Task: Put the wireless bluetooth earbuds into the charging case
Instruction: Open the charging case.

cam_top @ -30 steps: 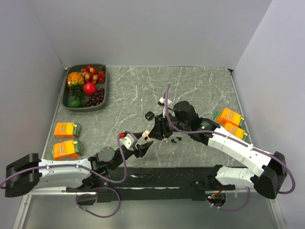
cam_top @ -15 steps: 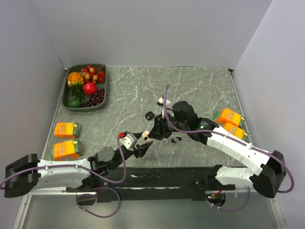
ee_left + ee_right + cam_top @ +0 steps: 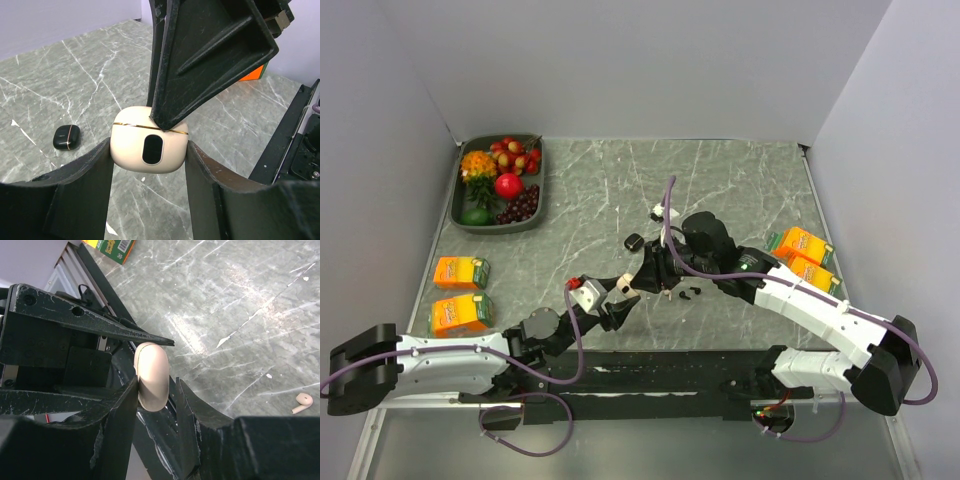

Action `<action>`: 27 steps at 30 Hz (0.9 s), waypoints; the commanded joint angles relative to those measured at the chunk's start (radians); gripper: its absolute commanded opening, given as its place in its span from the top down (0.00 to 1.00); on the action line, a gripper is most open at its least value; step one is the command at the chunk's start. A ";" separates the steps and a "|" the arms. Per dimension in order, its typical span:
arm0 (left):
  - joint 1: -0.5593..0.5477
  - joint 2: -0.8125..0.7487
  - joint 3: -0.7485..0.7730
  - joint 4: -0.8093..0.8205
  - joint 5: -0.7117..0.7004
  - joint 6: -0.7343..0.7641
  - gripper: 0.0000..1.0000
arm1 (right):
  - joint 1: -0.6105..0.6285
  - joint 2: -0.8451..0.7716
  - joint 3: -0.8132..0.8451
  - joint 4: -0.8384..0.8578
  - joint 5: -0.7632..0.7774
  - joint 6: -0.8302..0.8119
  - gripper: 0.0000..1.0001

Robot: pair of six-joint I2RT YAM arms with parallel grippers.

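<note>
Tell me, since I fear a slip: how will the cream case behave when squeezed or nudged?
The cream case looks smooth and rounded, so it may squirt out of the left claw. Its gold seam, touched by the right claw, hints at a lid that might pop open.

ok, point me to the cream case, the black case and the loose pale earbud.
cream case (image 3: pixel 125 148), left wrist view, front face left of the dark oval.
black case (image 3: pixel 66 137), left wrist view, middle of its glossy shell.
pale earbud (image 3: pixel 302 400), right wrist view, on its rounded head.
</note>
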 commanded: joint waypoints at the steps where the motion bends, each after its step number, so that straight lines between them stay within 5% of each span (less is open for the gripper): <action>1: -0.013 -0.035 0.024 0.076 0.012 -0.016 0.99 | -0.011 -0.021 -0.004 -0.015 0.068 -0.010 0.58; 27: -0.019 -0.043 0.010 0.082 0.000 -0.016 0.99 | -0.040 -0.046 -0.012 -0.022 0.072 -0.006 0.54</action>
